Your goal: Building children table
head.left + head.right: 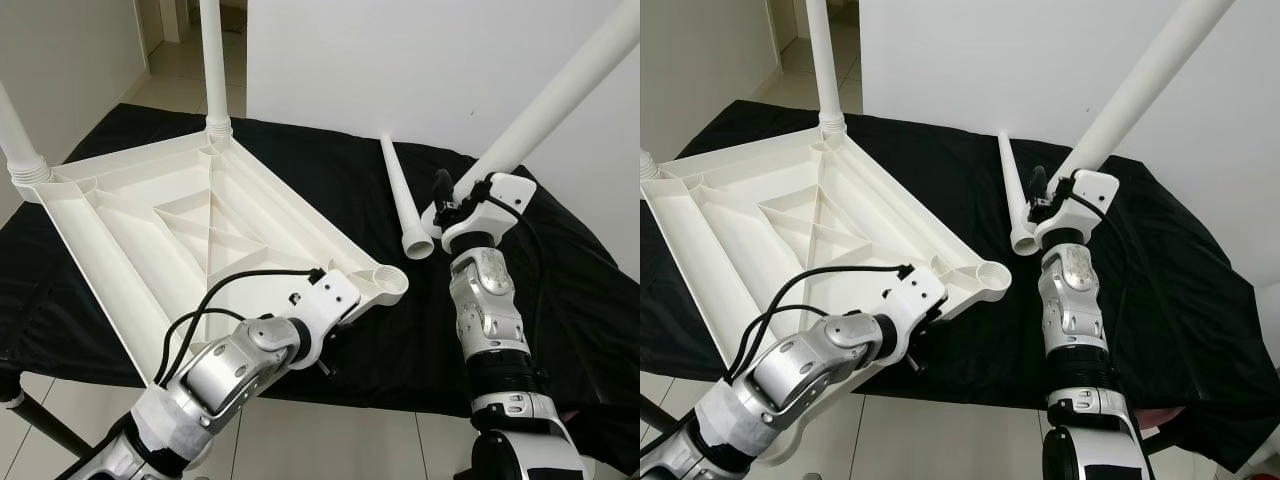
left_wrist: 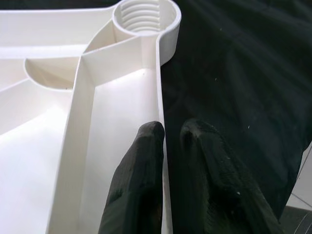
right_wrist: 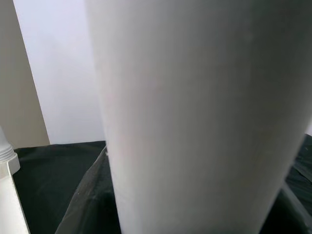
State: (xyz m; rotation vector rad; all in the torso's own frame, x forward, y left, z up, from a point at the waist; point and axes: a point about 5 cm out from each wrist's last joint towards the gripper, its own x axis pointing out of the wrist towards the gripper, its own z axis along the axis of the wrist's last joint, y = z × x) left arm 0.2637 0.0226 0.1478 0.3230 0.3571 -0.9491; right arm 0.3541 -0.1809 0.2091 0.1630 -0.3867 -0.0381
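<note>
A white plastic table top point(image 1: 190, 230) lies upside down on the black cloth. Upright legs are screwed into its far corner point(image 1: 213, 60) and its left corner point(image 1: 15, 140). The near right corner has an empty threaded socket point(image 1: 385, 278) point(image 2: 145, 14). My left gripper point(image 2: 170, 131) is slightly open around the table top's rim just short of that socket, one finger on each side of the wall. To the right of the socket, my right gripper point(image 1: 455, 200) is shut on a third white leg point(image 1: 560, 95) point(image 3: 195, 117) that slants up to the right. A fourth leg point(image 1: 405, 200) lies loose on the cloth.
The black cloth point(image 1: 580, 290) covers a low surface whose front edge runs just before me, with pale tiled floor point(image 1: 330, 440) below it. A white wall point(image 1: 400, 60) stands close behind, and a doorway point(image 1: 170, 40) opens at the back left.
</note>
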